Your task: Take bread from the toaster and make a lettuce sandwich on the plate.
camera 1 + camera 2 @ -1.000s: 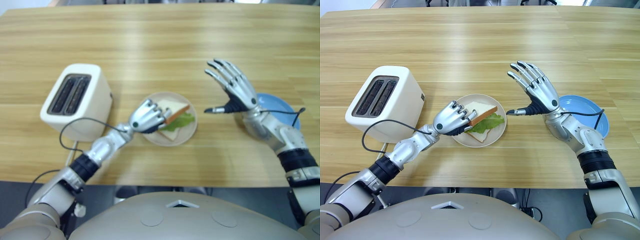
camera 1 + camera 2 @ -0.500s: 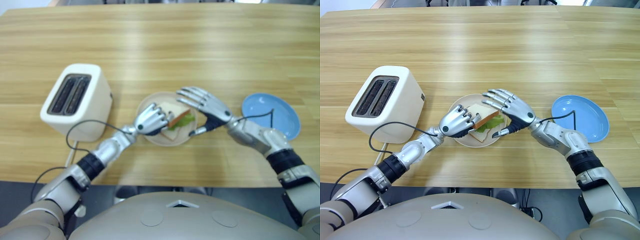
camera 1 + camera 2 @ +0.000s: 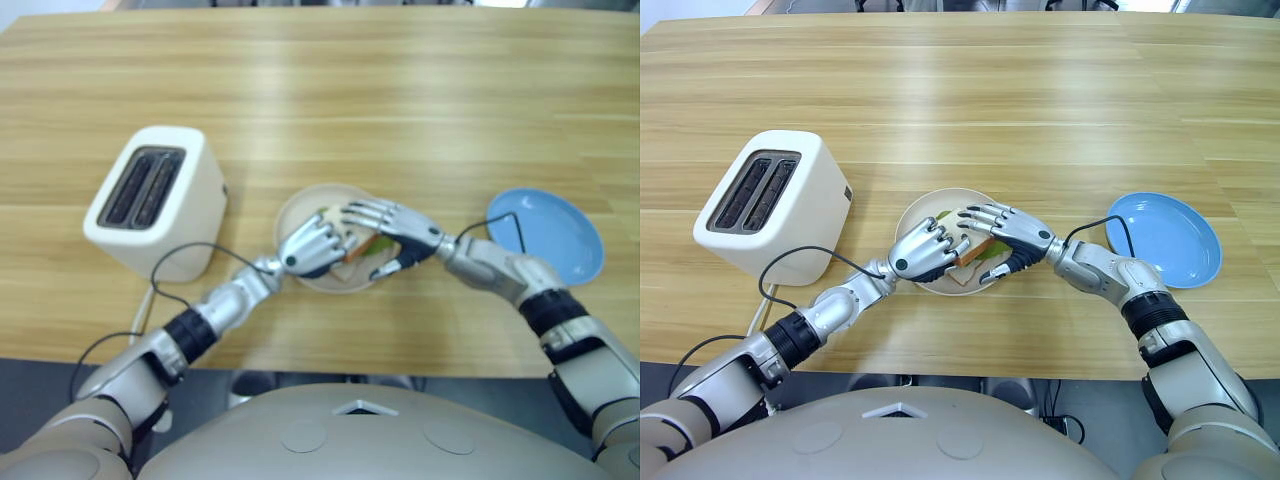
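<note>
A beige plate lies at the table's middle front with the sandwich on it. The top bread slice sits tilted over green lettuce and a bottom slice. My left hand is at the plate's left side, fingers curled on the left edge of the top slice. My right hand lies over the sandwich from the right, fingers spread flat across the top slice. The white toaster stands to the left, both slots dark.
A blue plate lies to the right of the beige one, with a thin black cable from my right arm looping over its left rim. The toaster's cord trails to the table's front edge. Bare wood stretches behind.
My right hand has swung left from above the blue plate and come down over the sandwich. My left hand has stayed curled on the top slice, shifting slightly right.
</note>
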`<state>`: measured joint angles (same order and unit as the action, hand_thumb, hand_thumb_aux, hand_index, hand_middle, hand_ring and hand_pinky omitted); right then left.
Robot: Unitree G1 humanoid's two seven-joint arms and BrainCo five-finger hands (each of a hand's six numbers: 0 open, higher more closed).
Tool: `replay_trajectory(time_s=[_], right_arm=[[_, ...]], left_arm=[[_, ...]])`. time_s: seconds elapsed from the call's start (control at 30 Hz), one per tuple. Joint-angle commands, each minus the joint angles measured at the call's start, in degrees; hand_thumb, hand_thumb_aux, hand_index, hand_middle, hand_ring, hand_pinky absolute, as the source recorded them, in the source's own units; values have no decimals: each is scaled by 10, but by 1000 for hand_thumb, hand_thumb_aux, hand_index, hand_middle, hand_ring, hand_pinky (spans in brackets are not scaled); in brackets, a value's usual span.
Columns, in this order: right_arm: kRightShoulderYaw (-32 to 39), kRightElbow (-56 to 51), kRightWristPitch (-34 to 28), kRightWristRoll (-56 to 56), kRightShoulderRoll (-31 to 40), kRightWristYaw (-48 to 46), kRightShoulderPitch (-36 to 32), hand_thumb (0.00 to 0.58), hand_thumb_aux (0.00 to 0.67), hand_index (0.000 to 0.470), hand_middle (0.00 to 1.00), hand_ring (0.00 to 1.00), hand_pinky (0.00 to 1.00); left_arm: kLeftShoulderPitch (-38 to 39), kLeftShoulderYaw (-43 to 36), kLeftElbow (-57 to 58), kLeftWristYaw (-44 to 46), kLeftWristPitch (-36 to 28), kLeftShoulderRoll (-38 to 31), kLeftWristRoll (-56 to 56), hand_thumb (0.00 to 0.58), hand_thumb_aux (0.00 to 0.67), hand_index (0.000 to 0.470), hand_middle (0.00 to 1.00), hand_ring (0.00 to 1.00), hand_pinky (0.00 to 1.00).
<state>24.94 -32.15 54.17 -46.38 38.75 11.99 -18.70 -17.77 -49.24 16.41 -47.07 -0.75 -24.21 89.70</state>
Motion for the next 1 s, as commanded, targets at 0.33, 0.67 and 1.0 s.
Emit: replay_trajectory(time_s=[0.33,0.67,1.0], right_arm=[[14,-16,14,20,7,-84,8,0,0,0,0,0,0],[36,-42,20,21,5,-154,-12,0,0,0,0,0,0],[57,-86,27,15,-13,-165,-39,0,0,0,0,0,0]], left_arm=[[4,-31,26,33,3,1,0,580,670,460,1000,1000,1000],[17,-26,15,91,43,7,-64,527,468,321,1000,1000,1000],[64,68,-160,302,169,-31,-324,0,0,0,945,945,945]])
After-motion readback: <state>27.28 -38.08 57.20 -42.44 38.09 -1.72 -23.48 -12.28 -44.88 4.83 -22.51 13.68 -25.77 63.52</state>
